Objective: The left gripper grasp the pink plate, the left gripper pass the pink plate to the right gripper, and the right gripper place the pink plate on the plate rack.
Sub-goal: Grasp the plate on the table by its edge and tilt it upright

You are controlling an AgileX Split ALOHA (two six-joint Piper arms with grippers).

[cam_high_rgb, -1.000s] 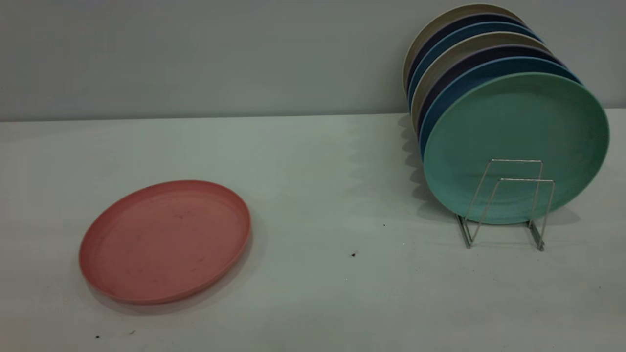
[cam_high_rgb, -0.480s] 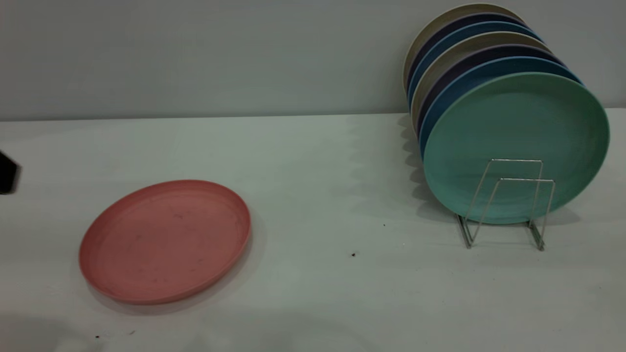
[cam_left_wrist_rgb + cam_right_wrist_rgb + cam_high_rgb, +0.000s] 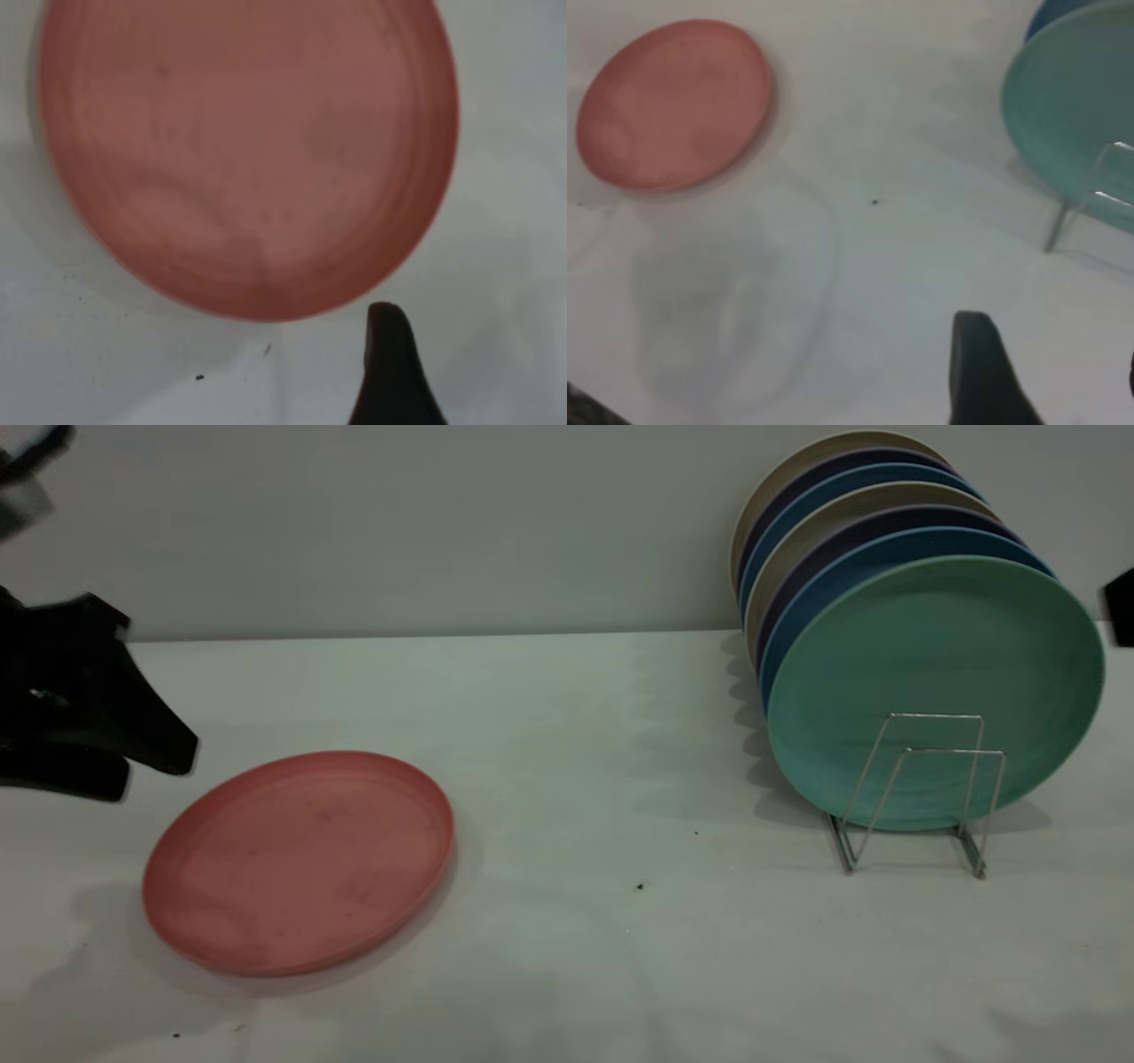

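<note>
left gripper [image 3: 133,766] hanging beside the pink plate [image 3: 299,861], fingers spread, probably for a rim grab | plate lying flat on table (untouched) | right gripper [image 3: 1118,607] moving by the plate rack [image 3: 917,793], fingers' state unclear

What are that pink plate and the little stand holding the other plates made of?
The pink plate looks like matte plastic or a similar moulded material: dull, no glare, faint dark scuffs, low raised rim. It is hard to say which. The plate rack looks like thin bare metal wire, silver and slightly shiny, bent into upright loops.
</note>
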